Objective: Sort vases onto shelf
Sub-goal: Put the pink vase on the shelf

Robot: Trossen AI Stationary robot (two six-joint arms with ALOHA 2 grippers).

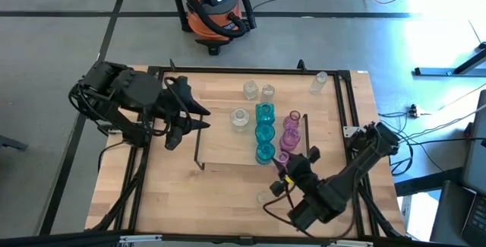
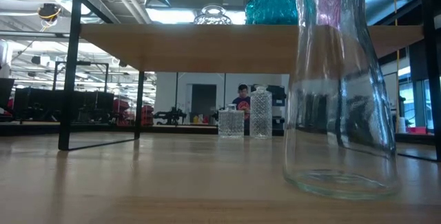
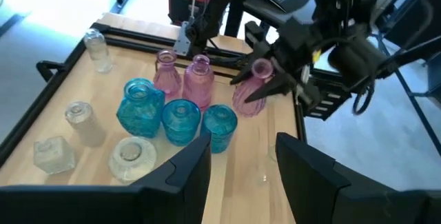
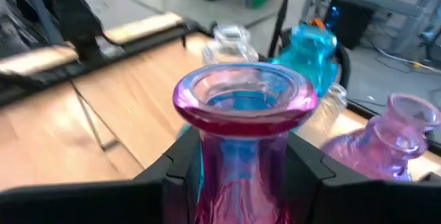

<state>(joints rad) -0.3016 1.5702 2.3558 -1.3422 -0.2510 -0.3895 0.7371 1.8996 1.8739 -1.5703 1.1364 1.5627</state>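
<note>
1. while the right tool grips a pink vase by the neck, just under the lip, the step in hand looks like carrying it to the pink line on the shelf.
2. that vase hangs at the shelf's near right edge, just near of the two pink vases already standing there; whether its base touches the board i cannot tell.
3. on the shelf stand three teal vases in a line running far to near, the pink pair to their right, and one clear round vase to their left.
4. still on the desk: two clear vases beyond the shelf's far edge, another clear one at the far right, and a clear bottle near of the shelf, close to the right arm.
5. next move, as i judge it: set the pink vase upright at the near end of the pink line, then ease the grip and draw back without knocking its neighbours, which stand close.
6. right arm: reaches in from the desk's near right corner, stretched low and slanting toward the shelf.
7. left arm: waits folded at the desk's left side, its left tool part open and empty, pointing toward the shelf.
</note>
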